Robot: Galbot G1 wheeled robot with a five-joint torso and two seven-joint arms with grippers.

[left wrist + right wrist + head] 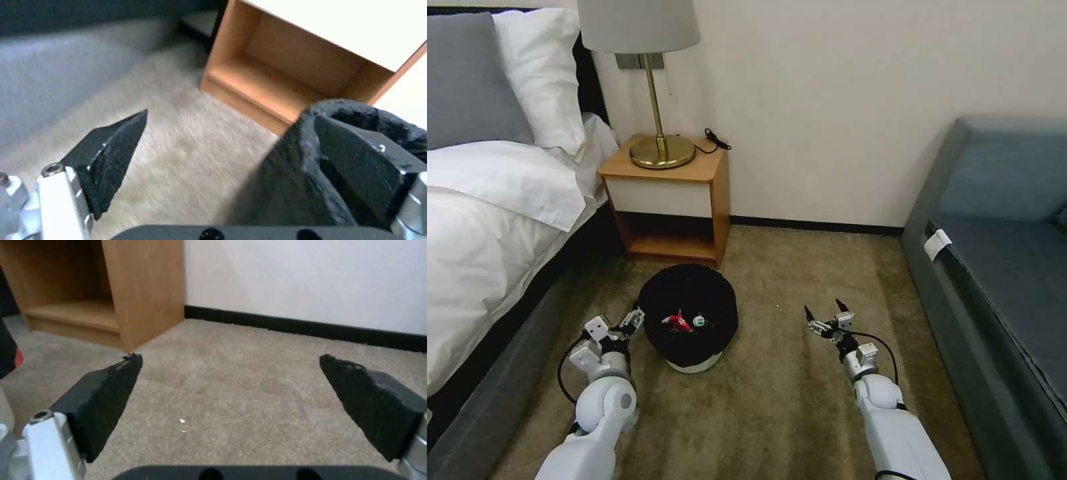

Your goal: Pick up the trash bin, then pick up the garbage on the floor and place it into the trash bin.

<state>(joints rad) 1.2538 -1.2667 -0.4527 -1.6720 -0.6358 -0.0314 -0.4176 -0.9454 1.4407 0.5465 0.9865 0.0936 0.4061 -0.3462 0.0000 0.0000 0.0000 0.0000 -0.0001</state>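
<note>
While left gripper (635,319) gapes beside trash bin (694,363), garbage (680,323) labels unreadable; right gripper (826,311) open.

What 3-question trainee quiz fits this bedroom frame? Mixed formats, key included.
1. True or false: the right gripper holds a piece of garbage.
2. The trash bin stands in front of: A) the sofa B) the nightstand C) the bed
3. Fill in: the left gripper is open at the bin's ___.

Key:
1. False; it hovers open and empty over the carpet.
2. B
3. Rim, with one finger against the black bag. The red packet lies inside.
</note>
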